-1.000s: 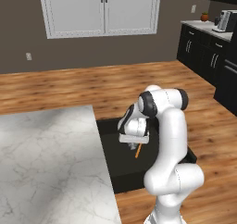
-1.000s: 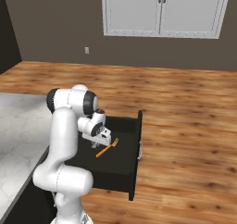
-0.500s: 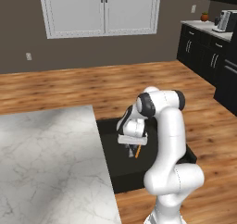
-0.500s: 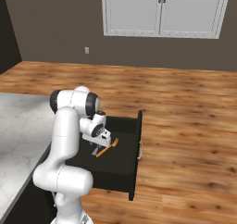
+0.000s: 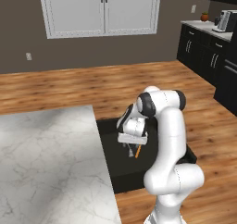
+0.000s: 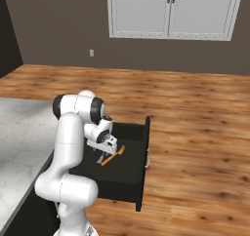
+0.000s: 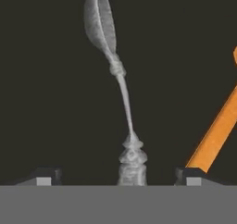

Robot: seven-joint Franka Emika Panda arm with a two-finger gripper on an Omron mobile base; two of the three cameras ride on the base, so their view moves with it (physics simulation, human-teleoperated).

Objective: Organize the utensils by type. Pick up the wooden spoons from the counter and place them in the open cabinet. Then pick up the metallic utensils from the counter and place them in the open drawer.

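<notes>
Silver-grey utensil (image 7: 121, 102) lying flat on open drawer (image 6: 128, 174) floor, between wide-spread end effector (image 7: 119, 176) fingertips, ungripped. Orange utensil (image 7: 217, 130) lying just beside, slanting. Marble bench (image 5: 46, 163) bordering drawer.

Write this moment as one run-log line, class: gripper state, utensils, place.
gripper: open, over drawer | silver-grey utensil: released, lying on drawer floor between the fingertips | orange utensil: lying beside it | open drawer: holds both
</notes>
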